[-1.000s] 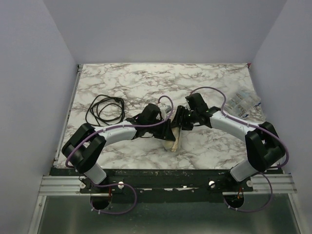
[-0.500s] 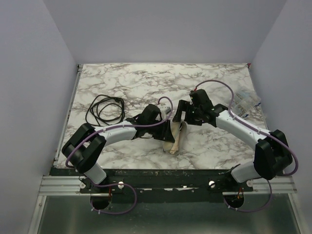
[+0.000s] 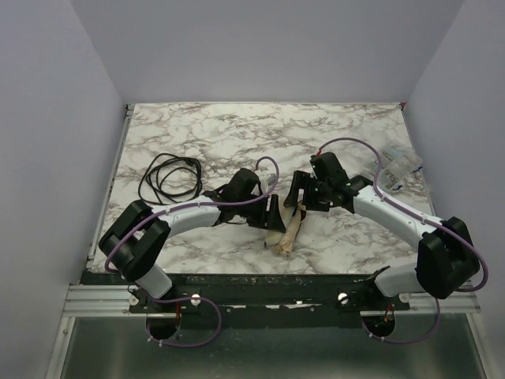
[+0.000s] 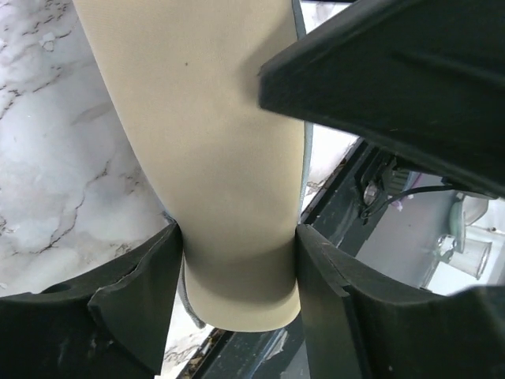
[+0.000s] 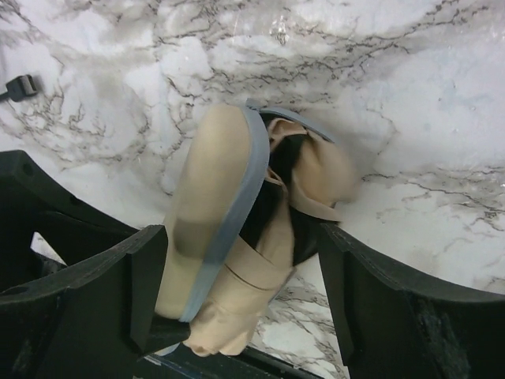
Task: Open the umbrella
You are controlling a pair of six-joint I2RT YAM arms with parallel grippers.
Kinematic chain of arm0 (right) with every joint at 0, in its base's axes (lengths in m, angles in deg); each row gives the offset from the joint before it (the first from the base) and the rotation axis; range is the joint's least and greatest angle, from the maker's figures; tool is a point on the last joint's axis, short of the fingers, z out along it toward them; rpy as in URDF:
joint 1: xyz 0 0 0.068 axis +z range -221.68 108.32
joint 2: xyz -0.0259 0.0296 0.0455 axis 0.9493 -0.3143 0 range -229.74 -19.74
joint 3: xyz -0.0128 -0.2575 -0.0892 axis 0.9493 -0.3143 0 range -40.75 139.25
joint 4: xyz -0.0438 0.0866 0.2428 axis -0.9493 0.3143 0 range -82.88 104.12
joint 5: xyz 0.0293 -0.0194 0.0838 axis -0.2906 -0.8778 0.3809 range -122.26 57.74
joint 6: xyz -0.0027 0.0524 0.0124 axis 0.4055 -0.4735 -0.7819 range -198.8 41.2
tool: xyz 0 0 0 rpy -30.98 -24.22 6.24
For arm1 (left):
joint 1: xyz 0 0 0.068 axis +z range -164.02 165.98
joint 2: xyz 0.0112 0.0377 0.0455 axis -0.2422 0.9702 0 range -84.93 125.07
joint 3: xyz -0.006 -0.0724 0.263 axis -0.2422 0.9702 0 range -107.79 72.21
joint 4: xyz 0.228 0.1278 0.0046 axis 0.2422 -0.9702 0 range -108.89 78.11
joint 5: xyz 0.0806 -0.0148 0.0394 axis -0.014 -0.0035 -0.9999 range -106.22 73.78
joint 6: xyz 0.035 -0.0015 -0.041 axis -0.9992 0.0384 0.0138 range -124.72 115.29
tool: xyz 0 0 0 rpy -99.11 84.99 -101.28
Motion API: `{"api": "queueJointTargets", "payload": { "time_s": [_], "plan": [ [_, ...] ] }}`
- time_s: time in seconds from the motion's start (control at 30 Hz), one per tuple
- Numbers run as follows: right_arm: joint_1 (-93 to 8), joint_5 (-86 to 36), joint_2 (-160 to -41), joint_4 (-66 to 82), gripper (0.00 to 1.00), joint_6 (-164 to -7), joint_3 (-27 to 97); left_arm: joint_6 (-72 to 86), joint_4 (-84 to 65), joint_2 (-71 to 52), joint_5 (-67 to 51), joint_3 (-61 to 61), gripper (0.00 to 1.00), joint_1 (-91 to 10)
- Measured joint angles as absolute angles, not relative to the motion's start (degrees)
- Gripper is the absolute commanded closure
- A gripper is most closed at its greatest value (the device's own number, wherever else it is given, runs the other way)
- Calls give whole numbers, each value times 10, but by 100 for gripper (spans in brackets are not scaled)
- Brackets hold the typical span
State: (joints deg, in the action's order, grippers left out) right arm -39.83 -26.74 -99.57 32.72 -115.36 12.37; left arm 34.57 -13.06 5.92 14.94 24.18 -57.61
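Note:
The pale oval hard case (image 4: 213, 158) has a blue-grey rim and lies near the table's front edge (image 3: 282, 243). My left gripper (image 4: 239, 245) is around the case's near end, one finger on each side; it also shows in the top view (image 3: 274, 215). The umbrella (image 5: 304, 170) is folded tan fabric with a black underside, bunched against the open side of the case (image 5: 209, 181); it also shows in the top view (image 3: 295, 223). My right gripper (image 5: 245, 308) is open wide and straddles both case and umbrella; it also shows in the top view (image 3: 298, 197). The shaft and wrist loop are hidden.
A coiled black cable (image 3: 170, 175) lies at the left of the marble table (image 3: 237, 134), its plug end in the right wrist view (image 5: 17, 85). A clear plastic packet (image 3: 394, 166) sits at the right edge. The black front rail (image 3: 260, 278) runs just below the case.
My right arm has swung outward, its elbow further right, and its gripper has shifted over the case. The case and umbrella now lie more tilted and show more. The left arm has held still.

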Motion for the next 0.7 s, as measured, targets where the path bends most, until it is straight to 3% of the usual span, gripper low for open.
{"api": "queueJointTargets", "payload": {
  "time_s": [0.1,0.17,0.3,0.57,0.7],
  "plan": [
    [-398,-258,-995,327,18,-1156,112,348,-124,51,156,242,39,-576],
    [-398,-253,-994,324,18,-1159,108,348,-121,45,157,242,44,-576],
    [-398,-250,-985,322,18,-1163,103,348,-118,43,159,243,65,-576],
    [-398,-250,-950,321,16,-1166,88,349,-111,43,165,246,89,-575],
    [-398,-259,-921,335,14,-1168,83,351,-110,43,166,246,96,-572]
  ]
}}
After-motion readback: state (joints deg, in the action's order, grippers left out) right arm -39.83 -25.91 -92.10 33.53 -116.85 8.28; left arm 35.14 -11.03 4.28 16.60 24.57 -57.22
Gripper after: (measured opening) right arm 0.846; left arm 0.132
